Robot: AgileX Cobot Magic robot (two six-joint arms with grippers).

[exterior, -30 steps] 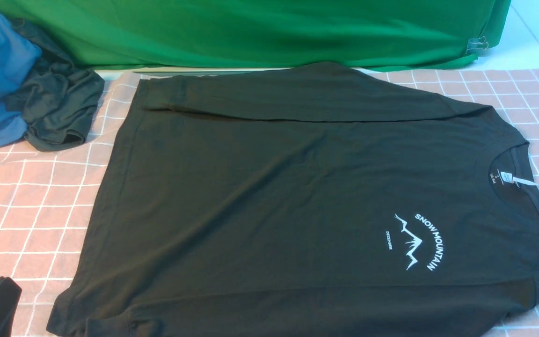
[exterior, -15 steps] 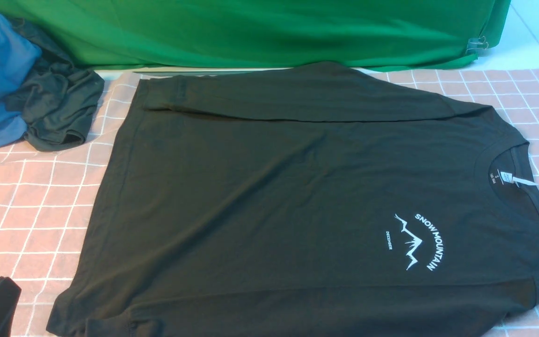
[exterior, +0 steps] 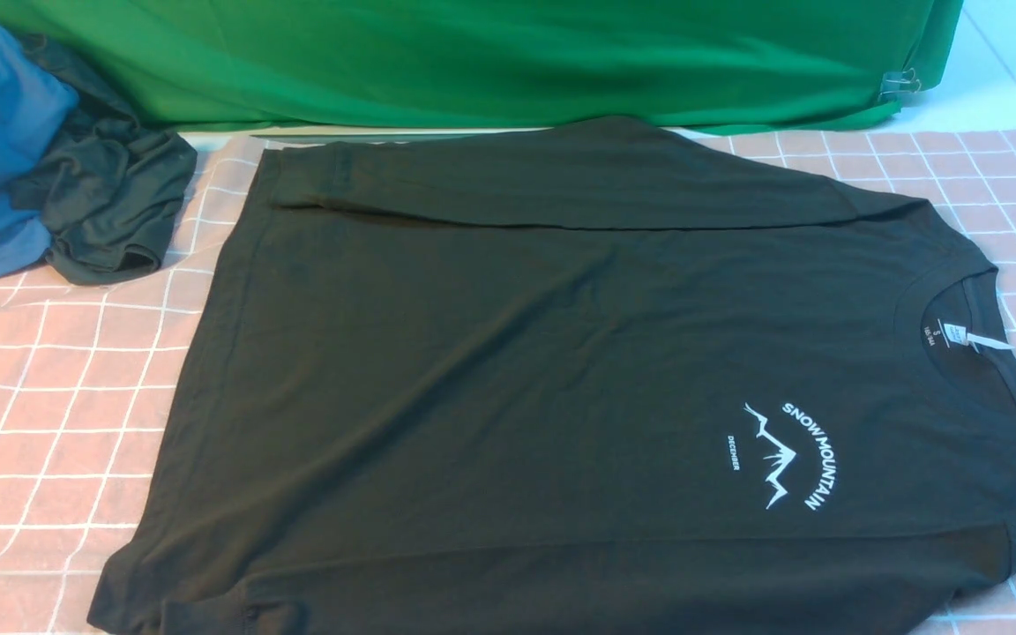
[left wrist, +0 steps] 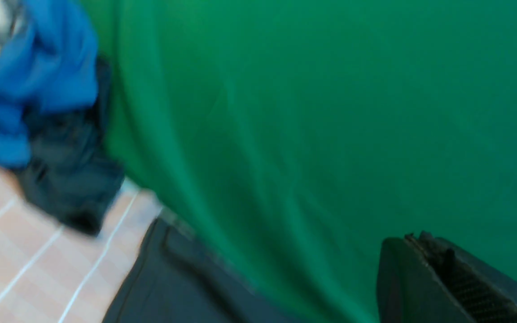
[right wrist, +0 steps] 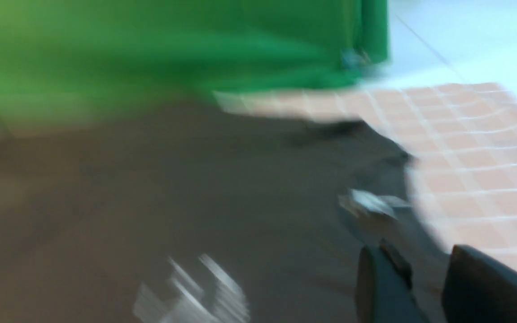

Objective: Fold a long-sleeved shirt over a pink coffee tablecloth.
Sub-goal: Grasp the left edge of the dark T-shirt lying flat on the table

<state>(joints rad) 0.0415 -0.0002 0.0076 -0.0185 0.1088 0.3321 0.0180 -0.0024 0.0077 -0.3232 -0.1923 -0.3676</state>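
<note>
Left gripper (left wrist: pixel 420 244): jaws pressed together, empty, clear of long-sleeved shirt (exterior: pixel 561 379) corner ahead. Right gripper (right wrist: pixel 420 255): jaws spread, empty, above collar edge (exterior: pixel 907 309); shirt flat on pink coffee tablecloth (exterior: pixel 49 397), bare cloth beside jaws.

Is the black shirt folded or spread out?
Mostly spread: the shirt lies flat, logo up, with its far sleeve folded across the body.

Closed left pincer (left wrist: pixel 420 251) before blurred green cloth (left wrist: pixel 308 134)

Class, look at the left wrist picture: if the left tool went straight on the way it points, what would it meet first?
Probably the green cloth, which fills the view ahead of the left tool; depth is unclear.
</note>
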